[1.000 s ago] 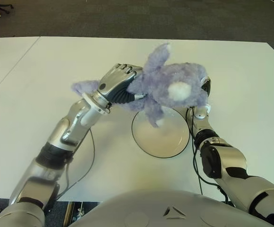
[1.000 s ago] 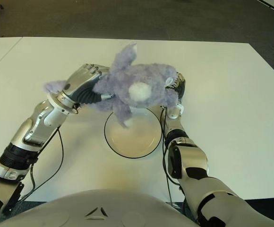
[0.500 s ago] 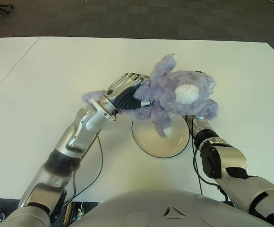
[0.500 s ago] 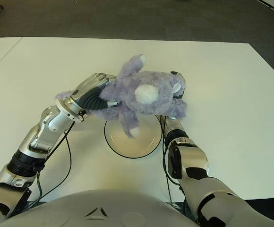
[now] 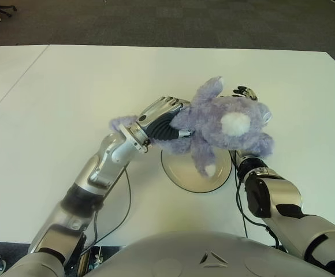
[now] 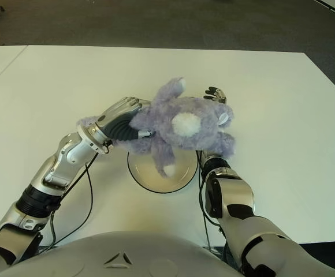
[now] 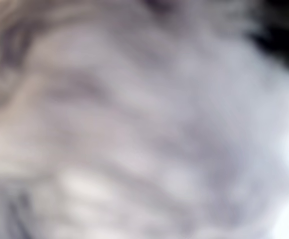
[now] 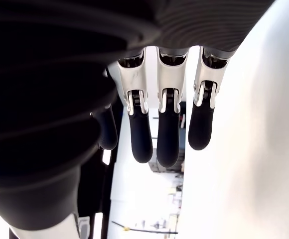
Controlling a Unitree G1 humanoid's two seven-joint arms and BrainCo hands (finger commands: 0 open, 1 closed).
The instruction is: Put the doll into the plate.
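A fluffy purple doll (image 5: 225,124) with a white belly patch hangs over the white, dark-rimmed plate (image 5: 186,170), one leg dangling just above the dish. My left hand (image 5: 162,118) is shut on the doll's left side and holds it up. Purple fur (image 7: 134,124) fills the left wrist view. My right hand (image 5: 244,92) is mostly hidden behind the doll; only its fingertips show past the doll's far edge. In the right wrist view its fingers (image 8: 167,129) are straight and hold nothing.
The white table (image 5: 58,92) spreads wide on both sides of the plate. Dark carpet (image 5: 156,20) lies beyond the far edge. Black cables (image 5: 118,202) trail from both arms near the table's front edge.
My left hand has carried the doll right and downward, so it now hangs lower over the plate. The right hand's fingertips have come into sight beyond the doll.
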